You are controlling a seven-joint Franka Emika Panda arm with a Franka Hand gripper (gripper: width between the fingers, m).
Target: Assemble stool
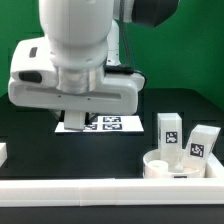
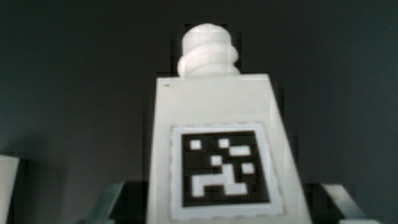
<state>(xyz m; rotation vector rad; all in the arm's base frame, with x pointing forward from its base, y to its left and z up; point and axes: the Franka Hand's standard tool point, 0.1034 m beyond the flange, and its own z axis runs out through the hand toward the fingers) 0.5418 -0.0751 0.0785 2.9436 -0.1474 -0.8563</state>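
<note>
A white leg block [image 2: 219, 130] with a black-and-white tag fills the wrist view, its rounded threaded peg [image 2: 210, 50] pointing away from the camera. My gripper [image 2: 222, 205] is shut on this leg, one finger [image 2: 111, 203] on each side of its tagged end. In the exterior view the big white hand [image 1: 75, 85] hangs low over the table and hides most of the grip. Two more leg blocks [image 1: 168, 130] [image 1: 202, 145] stand at the exterior view's right, one upright and one leaning. The round white seat [image 1: 180, 166] lies around their bases.
The marker board [image 1: 108, 123] lies flat behind the hand. A long white rail [image 1: 100, 198] runs along the front edge. The end of a small white piece [image 1: 3, 152] shows at the exterior view's far left. The table is black, with a green backdrop behind.
</note>
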